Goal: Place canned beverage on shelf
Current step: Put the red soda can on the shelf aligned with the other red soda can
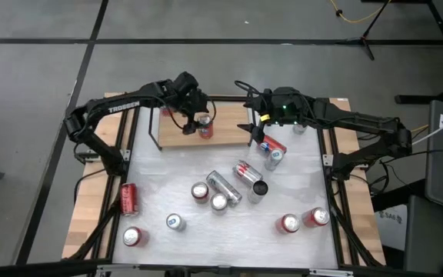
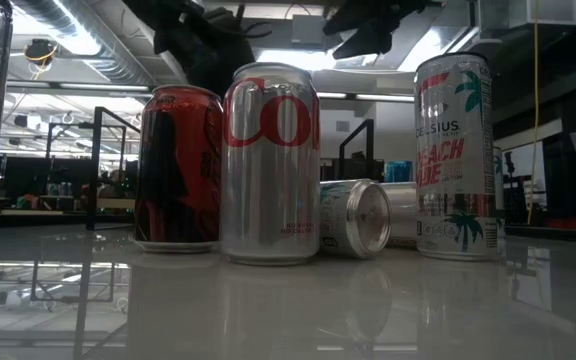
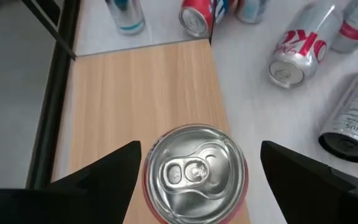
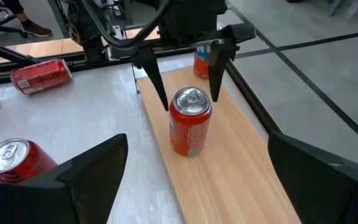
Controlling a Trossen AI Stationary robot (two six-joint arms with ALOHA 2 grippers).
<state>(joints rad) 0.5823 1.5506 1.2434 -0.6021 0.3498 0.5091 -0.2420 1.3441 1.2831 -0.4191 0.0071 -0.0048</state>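
Hovering left end effector (image 4: 188, 59): fingers spread apart, pointing down, straddling the red can (image 4: 190, 121) without touching.
Right end effector (image 1: 257, 129): fingers apart, holding nothing, at the shelf's 3 o'clock end.
Red can: upright smooth metal cylinder on the shelf (image 4: 229, 162).
Shelf: flat light wood-grain board, black rails, at the tabletop's (image 1: 168, 185) 12 o'clock edge.

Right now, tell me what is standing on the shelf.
Two red cans stand upright on the shelf: one near the edge beside the tabletop, with the left gripper open around its top, and another at the left end. The board under the cans is covered; the rest shown is bare wood.
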